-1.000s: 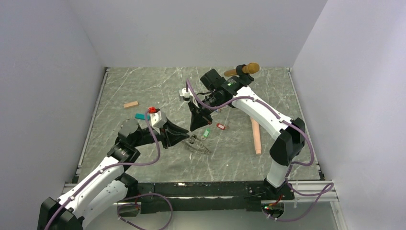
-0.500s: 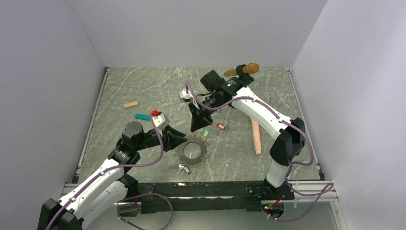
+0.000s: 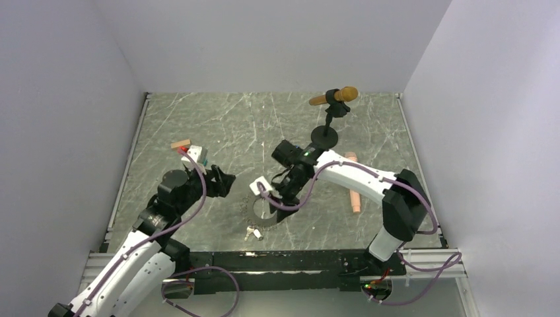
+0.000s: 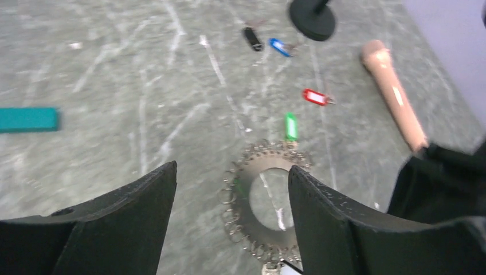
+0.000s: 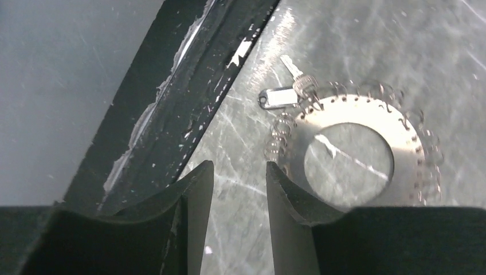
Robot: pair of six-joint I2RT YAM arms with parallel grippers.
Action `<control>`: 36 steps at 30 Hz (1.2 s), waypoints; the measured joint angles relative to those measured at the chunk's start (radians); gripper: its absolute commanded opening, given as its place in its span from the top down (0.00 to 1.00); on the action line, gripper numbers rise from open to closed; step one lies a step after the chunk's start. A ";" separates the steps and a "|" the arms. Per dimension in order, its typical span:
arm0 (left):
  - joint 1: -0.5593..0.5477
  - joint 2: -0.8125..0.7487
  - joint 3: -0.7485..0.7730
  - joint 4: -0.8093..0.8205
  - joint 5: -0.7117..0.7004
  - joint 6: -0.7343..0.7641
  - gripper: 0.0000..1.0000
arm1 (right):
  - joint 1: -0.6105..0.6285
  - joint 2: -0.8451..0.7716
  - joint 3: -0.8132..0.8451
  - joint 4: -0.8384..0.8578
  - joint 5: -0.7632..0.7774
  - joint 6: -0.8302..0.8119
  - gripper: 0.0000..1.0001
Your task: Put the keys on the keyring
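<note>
The keyring lies flat on the table, a toothed metal disc with small loops round its rim. A white-tagged key hangs on its near rim. Loose keys lie beyond it: green, red, blue and black. My left gripper is open and empty, held up to the left of the ring. My right gripper hangs by the ring's near-right rim, jaws apart, nothing between them.
A gold microphone stands on a black round base at the back. A pink microphone lies to the right. A teal block and a tan block lie left. The black front rail runs close by the ring.
The left gripper let go of the keyring, which dropped flat, and pulled back left. The right arm swung down toward the near edge over the ring and opened.
</note>
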 measured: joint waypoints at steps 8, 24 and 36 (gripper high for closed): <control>0.089 0.084 0.297 -0.255 -0.197 0.176 0.11 | 0.183 0.138 0.021 0.144 0.129 -0.054 0.66; 0.156 -0.016 0.158 -0.274 -0.349 0.397 0.12 | 0.203 0.339 0.145 0.270 0.295 -0.027 0.73; 0.203 -0.026 0.158 -0.262 -0.331 0.403 0.13 | 0.242 0.354 0.149 0.252 0.308 -0.061 0.73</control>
